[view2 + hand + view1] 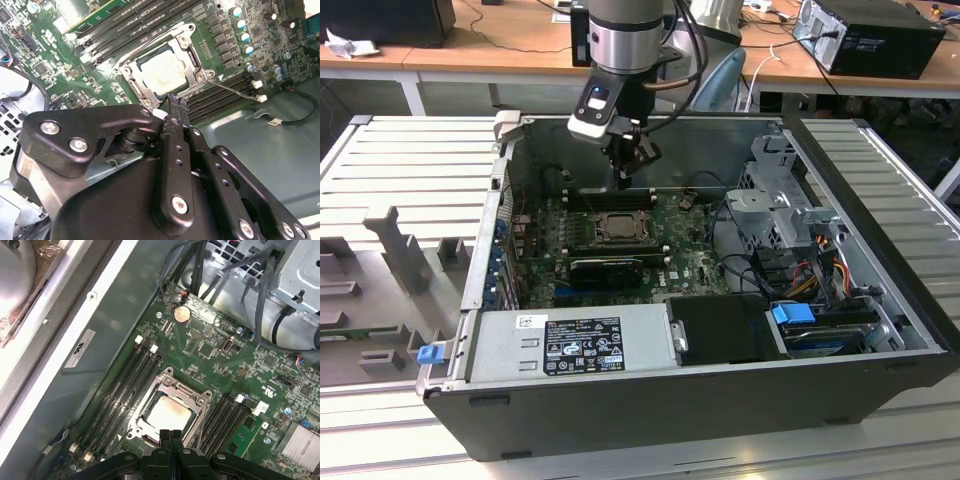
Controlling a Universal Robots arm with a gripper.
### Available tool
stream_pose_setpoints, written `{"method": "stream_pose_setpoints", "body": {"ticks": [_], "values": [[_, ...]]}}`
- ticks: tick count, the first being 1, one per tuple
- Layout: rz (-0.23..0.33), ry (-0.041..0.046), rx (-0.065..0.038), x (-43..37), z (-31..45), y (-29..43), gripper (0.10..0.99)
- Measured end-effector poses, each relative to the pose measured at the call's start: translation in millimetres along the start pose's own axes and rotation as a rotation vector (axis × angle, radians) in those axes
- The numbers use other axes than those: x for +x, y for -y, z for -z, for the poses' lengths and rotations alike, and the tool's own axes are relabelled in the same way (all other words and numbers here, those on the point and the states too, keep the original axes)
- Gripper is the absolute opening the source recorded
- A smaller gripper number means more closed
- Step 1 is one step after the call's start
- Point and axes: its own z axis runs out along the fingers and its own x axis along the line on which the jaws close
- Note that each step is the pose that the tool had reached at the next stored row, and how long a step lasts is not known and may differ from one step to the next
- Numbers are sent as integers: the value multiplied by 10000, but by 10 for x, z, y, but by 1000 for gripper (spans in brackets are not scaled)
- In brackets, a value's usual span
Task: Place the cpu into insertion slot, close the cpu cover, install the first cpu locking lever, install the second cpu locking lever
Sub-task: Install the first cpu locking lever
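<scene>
Inside the open computer case point(720, 400), the gripper point(623, 176) hangs just above the insertion slot point(612, 228), its fingers point(167, 437) pressed together with nothing between them. The cpu point(169, 413) lies in the slot, and its pale top shows through the window of the cpu cover point(186, 392), which lies flat over it. A thin lever rod point(235, 89) juts out beside the slot.

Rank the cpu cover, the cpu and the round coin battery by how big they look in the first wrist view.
1. cpu cover, the frame around the chip.
2. cpu, seen through the cover's window.
3. coin battery, clearly smallest, though it lies farther from the camera.
</scene>
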Motion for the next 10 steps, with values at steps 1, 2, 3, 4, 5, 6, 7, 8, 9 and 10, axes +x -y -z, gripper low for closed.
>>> {"method": "stream_pose_setpoints", "body": {"ticks": [1, 2, 3, 4, 5, 6, 7, 8, 9, 10], "values": [[105, -3, 0, 0, 0, 0, 106], [209, -6, -1, 0, 0, 0, 106], [251, -8, -1, 0, 0, 0, 106], [284, -8, 0, 0, 0, 0, 106], [407, -12, 0, 0, 0, 0, 106], [482, -14, 0, 0, 0, 0, 106], [562, -16, 0, 0, 0, 0, 106], [602, -17, 0, 0, 0, 0, 106], [633, -18, 0, 0, 0, 0, 106], [679, -19, 0, 0, 0, 0, 106]]}}
